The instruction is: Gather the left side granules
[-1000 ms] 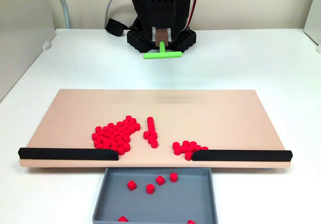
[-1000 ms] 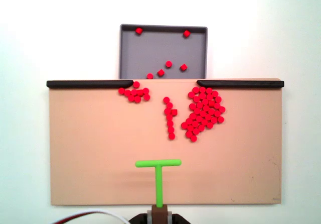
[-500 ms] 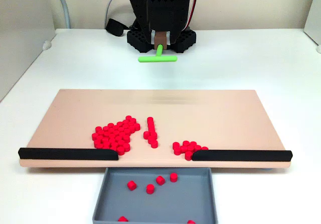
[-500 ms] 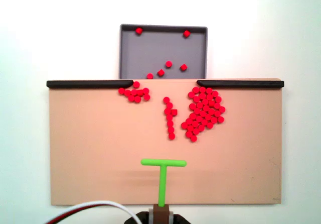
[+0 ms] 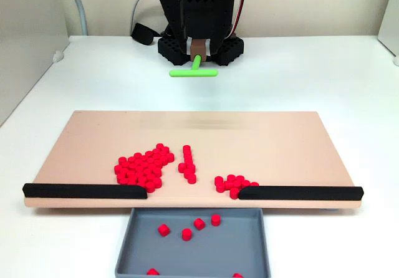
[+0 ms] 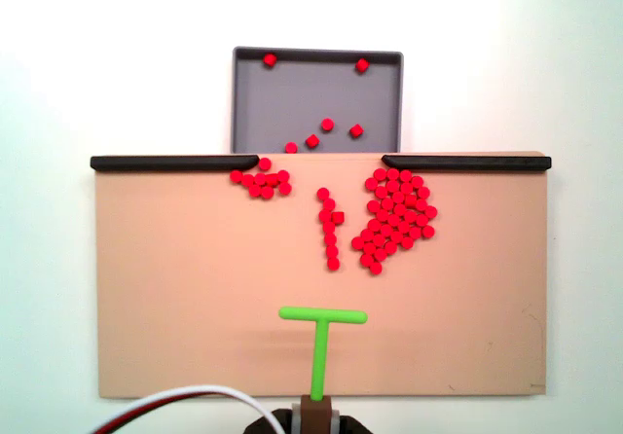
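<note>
Red granules lie on the tan board (image 5: 262,141) near its railed edge. In a fixed view from the front, the big cluster (image 5: 143,166) is on the left, a short line (image 5: 188,164) in the middle, and a small cluster (image 5: 233,185) on the right. In a fixed view from above the sides swap: small cluster, line (image 6: 330,232), big cluster. My gripper (image 5: 198,47) (image 6: 316,415) is shut on the stem of the green T-shaped tool (image 5: 194,72) (image 6: 320,342). The tool's bar hovers over the board's edge nearest the arm, well apart from the granules.
Two black rails (image 5: 84,191) (image 5: 299,192) line the board's edge, leaving a gap over a grey tray (image 5: 249,253) (image 6: 292,93) that holds several granules. The arm's black base (image 5: 199,47) stands behind the board. White table surrounds everything.
The green tool has drifted sideways, left in the front view and right in the view from above. The granules have not moved.
</note>
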Tool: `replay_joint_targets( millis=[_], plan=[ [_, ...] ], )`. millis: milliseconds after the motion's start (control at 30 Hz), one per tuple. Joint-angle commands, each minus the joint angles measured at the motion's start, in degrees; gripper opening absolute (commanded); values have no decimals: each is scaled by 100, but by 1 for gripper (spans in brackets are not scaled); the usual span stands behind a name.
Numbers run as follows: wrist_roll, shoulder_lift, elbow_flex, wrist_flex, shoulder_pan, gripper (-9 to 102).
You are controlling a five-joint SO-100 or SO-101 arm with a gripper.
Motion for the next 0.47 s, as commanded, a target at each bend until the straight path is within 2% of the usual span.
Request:
replay_joint_targets(
  millis=[0, 433],
  plan=[
    [-9, 88, -114, -26, -105, 0],
    [0, 141, -114, -26, -211, 0]
  ],
)
